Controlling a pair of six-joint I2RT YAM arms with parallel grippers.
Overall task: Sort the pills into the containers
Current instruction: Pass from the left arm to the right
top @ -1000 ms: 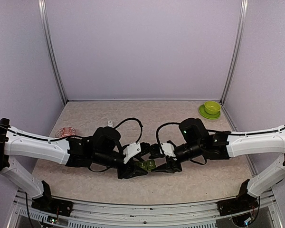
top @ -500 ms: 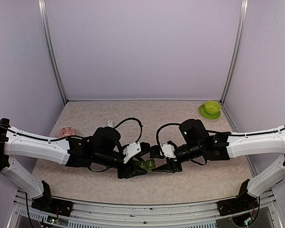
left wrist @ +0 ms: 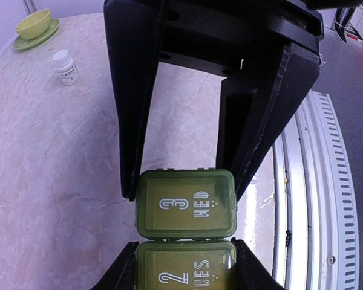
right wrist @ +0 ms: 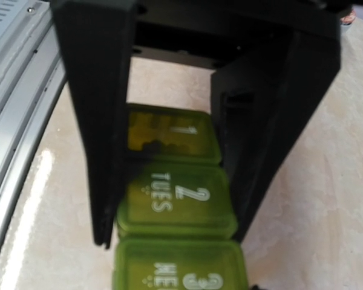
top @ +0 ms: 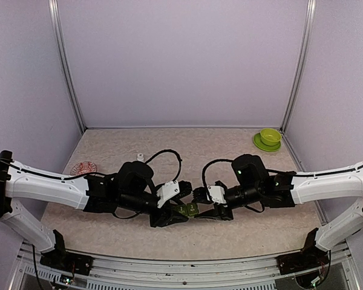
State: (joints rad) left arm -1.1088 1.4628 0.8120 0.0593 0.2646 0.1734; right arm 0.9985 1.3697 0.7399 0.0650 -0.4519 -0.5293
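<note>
Our left gripper (left wrist: pixel 185 188) pinches the containers (top: pixel 189 209) across the TUES compartment, jaws narrowly apart; our right gripper (right wrist: pixel 170 235) is closing on the same strip across WED; it is near the table (top: pixel 169 142) centre, toward 6 o'clock; we count three lidded compartments, one white bottle (top: pixel 140 157) at 10 o'clock, one lime bowl (top: pixel 270 136) at 2 o'clock, one pink dish (top: pixel 84 167) at 9 o'clock.

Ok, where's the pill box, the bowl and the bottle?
pill box (left wrist: pixel 186 205), left wrist view, on the WED lid.
bowl (left wrist: pixel 33 25), left wrist view, on its plate.
bottle (left wrist: pixel 67 71), left wrist view, upright on the table.
</note>
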